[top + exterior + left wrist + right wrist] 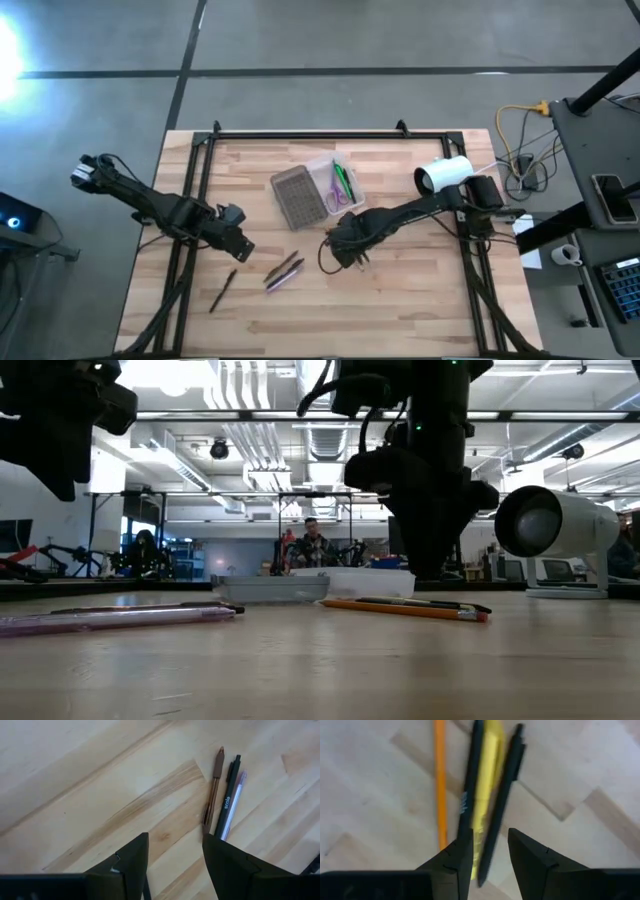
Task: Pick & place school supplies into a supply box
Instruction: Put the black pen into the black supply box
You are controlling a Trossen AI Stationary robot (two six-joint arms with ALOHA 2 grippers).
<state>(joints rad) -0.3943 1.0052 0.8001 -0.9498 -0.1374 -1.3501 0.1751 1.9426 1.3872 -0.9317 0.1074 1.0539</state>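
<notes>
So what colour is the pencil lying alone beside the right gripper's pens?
Orange pencil, clearest in the right wrist view.

You've got one supply box (312,190) with one pair of scissors (335,196) inside, three pens (223,795) clustered left, three more plus one orange pencil (439,780) right.

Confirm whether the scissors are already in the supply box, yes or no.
Yes: in the high view the scissors lie in the clear half of the open supply box, beside a green pen.
</notes>
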